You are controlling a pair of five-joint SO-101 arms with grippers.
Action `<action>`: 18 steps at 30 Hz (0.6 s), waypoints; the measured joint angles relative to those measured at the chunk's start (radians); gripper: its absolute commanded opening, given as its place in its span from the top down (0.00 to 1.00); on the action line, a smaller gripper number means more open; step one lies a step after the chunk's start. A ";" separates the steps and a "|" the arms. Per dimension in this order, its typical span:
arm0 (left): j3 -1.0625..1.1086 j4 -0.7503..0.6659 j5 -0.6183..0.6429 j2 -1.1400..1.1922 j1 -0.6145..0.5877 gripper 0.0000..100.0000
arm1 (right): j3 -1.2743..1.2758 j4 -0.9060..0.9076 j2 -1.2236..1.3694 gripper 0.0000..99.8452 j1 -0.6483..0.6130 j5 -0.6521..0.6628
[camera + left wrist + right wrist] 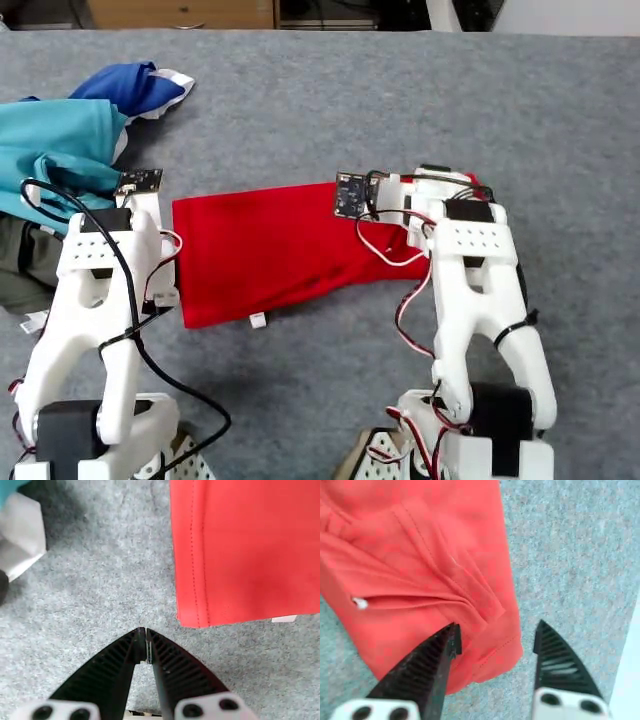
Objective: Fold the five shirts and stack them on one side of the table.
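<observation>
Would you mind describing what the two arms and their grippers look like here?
The left arm and right arm are white shells with black motor blocks. A black cable loops along the left one; red and white wires trail down the right. The left gripper and right gripper have black, pointed fingers with ridged inner faces on white bases.

Red shirt [265, 255] lies flat; others [60, 150] heaped nearby.
</observation>
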 measured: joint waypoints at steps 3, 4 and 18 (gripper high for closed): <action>0.000 0.000 0.000 0.000 0.000 0.98 | 0.003 0.044 -0.087 0.98 0.000 -0.003; 0.000 0.000 0.000 0.000 0.000 0.98 | 0.009 0.068 -0.124 1.00 0.000 -0.008; -0.146 0.012 0.135 0.028 0.000 0.78 | 0.106 0.100 -0.258 0.99 0.218 -0.671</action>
